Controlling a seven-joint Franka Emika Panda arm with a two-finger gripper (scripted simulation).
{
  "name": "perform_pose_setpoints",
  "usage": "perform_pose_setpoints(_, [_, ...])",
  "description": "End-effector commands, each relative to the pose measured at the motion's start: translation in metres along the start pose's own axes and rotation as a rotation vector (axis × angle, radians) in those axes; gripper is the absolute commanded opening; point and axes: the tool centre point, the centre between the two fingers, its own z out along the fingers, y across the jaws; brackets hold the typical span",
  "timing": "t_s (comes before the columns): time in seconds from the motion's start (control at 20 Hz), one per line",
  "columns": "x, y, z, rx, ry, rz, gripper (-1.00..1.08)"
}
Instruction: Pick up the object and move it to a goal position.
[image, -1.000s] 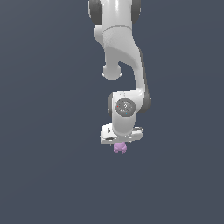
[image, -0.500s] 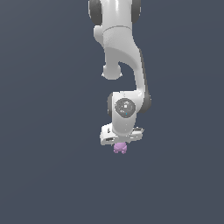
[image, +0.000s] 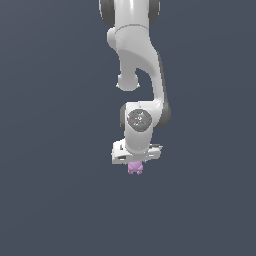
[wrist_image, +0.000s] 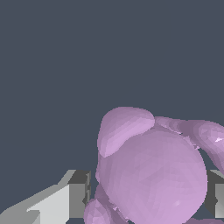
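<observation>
**Presently: object held between the fingers, slip risk noted**

The gripper (image: 135, 164) is closed on the object (image: 135, 168), a lumpy pink-purple figure seated between the fingers (wrist_image: 78, 194) and protruding just below them. Contact appears to fall on rounded surfaces. Judged risk: the curved body rotates or slides out under a quick transfer. No goal marker is visible, so placement accuracy cannot be verified.
</observation>
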Motion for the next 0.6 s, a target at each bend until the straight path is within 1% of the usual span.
perform_pose_setpoints(0.0, [-0.001, 0.011, -0.012, -0.001, 0.002, 0.001, -1.0])
perform_pose_setpoints(0.2, [-0.004, 0.035, -0.041, 0.0, 0.002, 0.001, -1.0])
perform_pose_setpoints(0.55, [-0.012, 0.091, -0.106, 0.001, 0.002, 0.001, -1.0])
